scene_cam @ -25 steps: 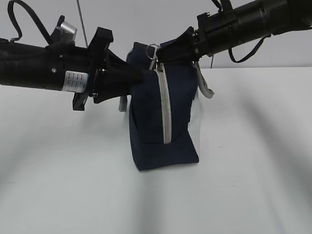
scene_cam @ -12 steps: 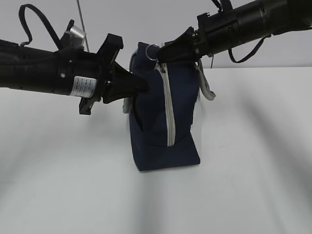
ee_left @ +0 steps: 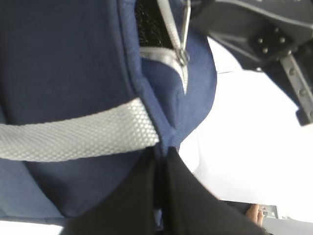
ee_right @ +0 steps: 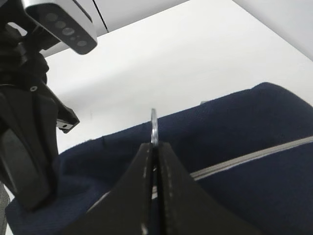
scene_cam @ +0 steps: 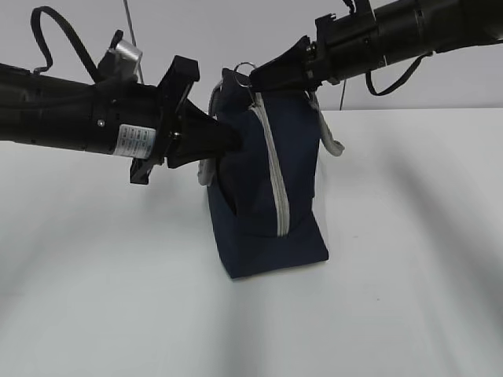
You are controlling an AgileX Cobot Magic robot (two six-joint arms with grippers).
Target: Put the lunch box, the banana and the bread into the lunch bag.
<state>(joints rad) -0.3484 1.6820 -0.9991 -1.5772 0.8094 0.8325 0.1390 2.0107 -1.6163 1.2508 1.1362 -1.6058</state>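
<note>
The navy-blue lunch bag (scene_cam: 263, 184) stands upright on the white table, its grey zipper (scene_cam: 273, 177) running down the near end. My left gripper (scene_cam: 234, 140) is shut on the bag's fabric edge (ee_left: 164, 142) beside the grey webbing handle (ee_left: 73, 134). My right gripper (scene_cam: 253, 81) is shut on the metal ring pull (ee_right: 154, 126) at the top of the zipper; the ring also shows in the exterior view (scene_cam: 244, 71). The zipper's top is parted a little in the left wrist view (ee_left: 156, 24). The lunch box, banana and bread are out of view.
The white table (scene_cam: 409, 275) spreads around the bag, with a pale wall behind. The left arm's camera housing (ee_right: 61, 22) shows at the upper left of the right wrist view.
The right gripper has held the ring pull nearly in place. The bag's top leans left and its base has shifted slightly right. The left arm moved right a little, then held.
</note>
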